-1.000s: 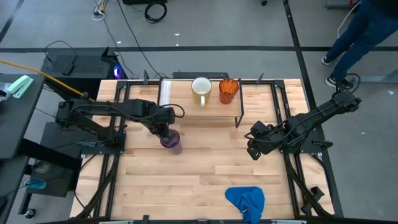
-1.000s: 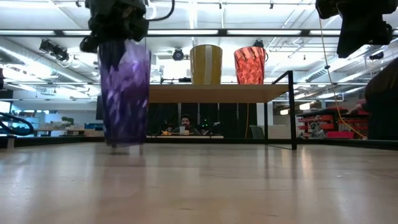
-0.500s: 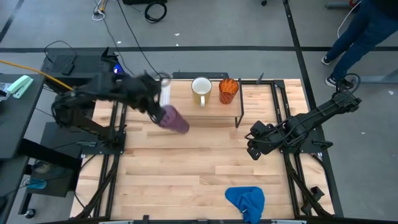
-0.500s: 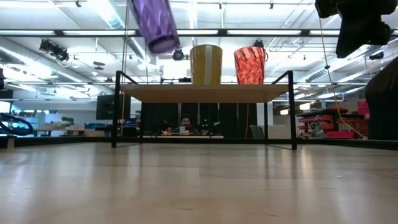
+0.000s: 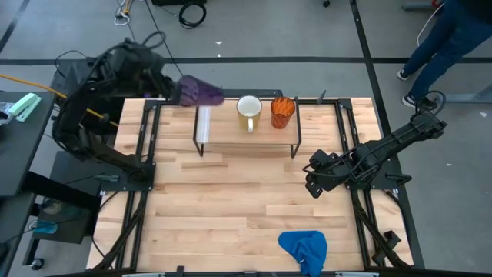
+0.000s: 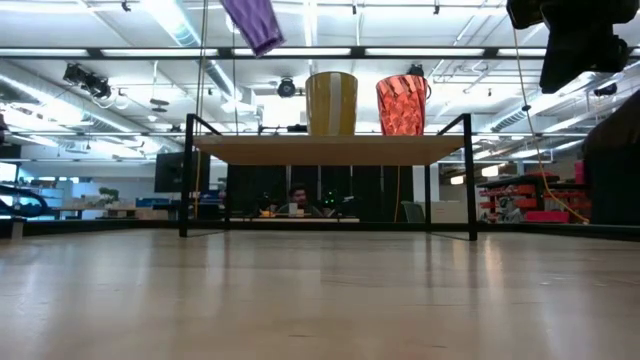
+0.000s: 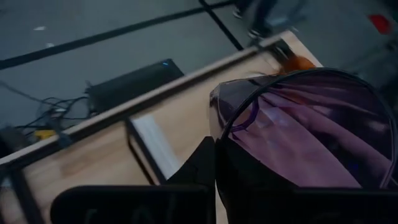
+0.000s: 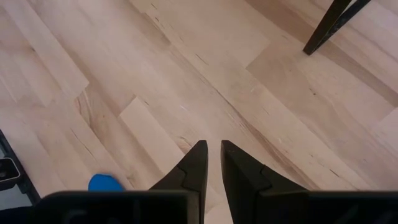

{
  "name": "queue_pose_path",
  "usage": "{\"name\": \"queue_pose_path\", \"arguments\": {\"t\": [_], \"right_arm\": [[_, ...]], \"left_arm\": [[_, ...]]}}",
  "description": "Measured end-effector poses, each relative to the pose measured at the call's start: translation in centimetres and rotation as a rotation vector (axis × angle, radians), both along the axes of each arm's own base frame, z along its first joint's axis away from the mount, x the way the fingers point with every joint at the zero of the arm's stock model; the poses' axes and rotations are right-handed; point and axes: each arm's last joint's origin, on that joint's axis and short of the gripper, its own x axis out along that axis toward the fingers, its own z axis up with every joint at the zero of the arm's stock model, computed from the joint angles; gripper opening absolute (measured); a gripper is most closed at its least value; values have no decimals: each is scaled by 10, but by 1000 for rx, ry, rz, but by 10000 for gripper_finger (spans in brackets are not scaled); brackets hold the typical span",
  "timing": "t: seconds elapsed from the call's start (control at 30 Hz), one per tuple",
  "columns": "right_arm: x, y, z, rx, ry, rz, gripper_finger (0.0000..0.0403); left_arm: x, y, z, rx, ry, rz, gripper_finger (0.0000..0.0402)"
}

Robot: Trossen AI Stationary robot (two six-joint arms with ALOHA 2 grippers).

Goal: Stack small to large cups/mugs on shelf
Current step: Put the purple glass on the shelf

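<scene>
My left gripper [image 5: 178,91] holds the translucent purple tumbler [image 5: 203,93] high in the air over the far left end of the shelf [image 5: 231,135]. The tumbler lies nearly level, with its base toward the table's right. In the low view only its lower end [image 6: 255,22] shows at the top. The white mug [image 5: 248,112] and the orange cup [image 5: 282,112] stand upright on their bases on the shelf board [image 6: 330,150], side by side. My right gripper [image 5: 312,186] is slightly open and waits above the table's right part, holding nothing. My left gripper pinches the purple tumbler's wall at its rim [image 7: 219,127]. One finger [image 7: 200,167] is outside, and the other shows dark through the purple wall, inside the mouth. The tumbler is lifted clear and juts out level beyond the fingers, toward the table's right.
A blue cloth [image 5: 304,248] lies at the table's near edge, right of the middle. The shelf stands on thin black legs [image 6: 471,176] at the far edge. A person [image 5: 453,35] stands on the floor beyond the far right corner. Bare tabletop [image 8: 186,74] lies under my right gripper.
My left gripper has carried the purple tumbler from the tabletop, up and toward the far left, to well above the shelf's height. The tumbler has tipped from upright to nearly level. The mug, the orange cup and my right arm have kept still.
</scene>
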Motion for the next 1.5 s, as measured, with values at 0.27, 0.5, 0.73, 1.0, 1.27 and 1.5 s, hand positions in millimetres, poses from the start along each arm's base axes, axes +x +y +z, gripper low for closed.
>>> {"name": "queue_pose_path", "arguments": {"t": [0.27,0.5,0.73,1.0,1.27,1.5], "right_arm": [[0,0,0,8,-1,-15,52],[0,0,0,16,-1,-22,52],[0,0,0,16,-1,-21,52],[0,0,0,15,-1,-22,52],[0,0,0,16,-1,-21,52],[0,0,0,15,-1,-22,52]], "left_arm": [[12,40,-13,-36,68,110,12],[39,64,-44,-215,219,-18,12],[61,75,-60,-262,263,-75,12],[77,85,-75,-278,320,-94,12],[84,89,-81,-272,356,-87,12],[86,91,-83,-273,366,-84,12]]}}
